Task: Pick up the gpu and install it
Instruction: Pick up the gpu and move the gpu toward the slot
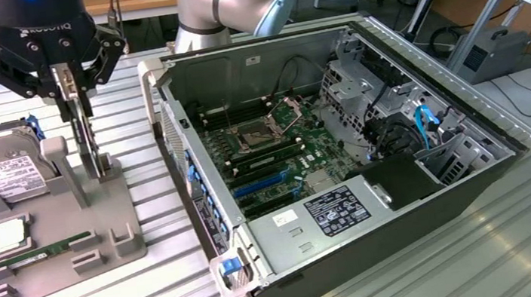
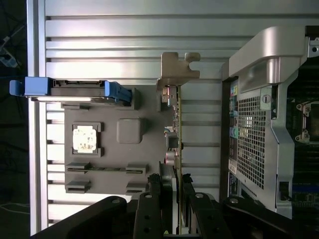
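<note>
Standing at the far left of the exterior view, a boxy silver hard drive with a white label and blue side rails [image 1: 7, 176] is propped on edge at the back of a grey moulded plastic holder tray [image 1: 106, 251]. The tray lies on a ribbed metal desk [image 1: 411, 260]. Toward the lower left of the frame, a square silver processor chip [image 1: 8, 235] is seated in a pocket of the tray, and a slim green RAM stick [image 1: 30, 258] stands on its long edge just below it.

Further right on the same tray, the gpu [image 1: 93, 150], a thin card with a black shroud on a green circuit board, is held upright on its edge in a slot of the holder. The black claw [image 1: 76, 111] reaches down from the upper left of the frame and is closed narrowly on the card's upper part, one finger on each side.

In the wrist view the gpu [image 2: 175, 124] is seen edge-on, with its long silver metal bracket [image 2: 175, 67] at the end away from the claw [image 2: 171, 179], whose fingers press against both faces of the card.

Right of the tray, an open black and silver tower case [image 1: 496, 166] lies on its side on the desk, with its green motherboard [image 1: 265, 145] exposed. The silver arm [image 1: 237, 0] is seen at the top centre.
</note>
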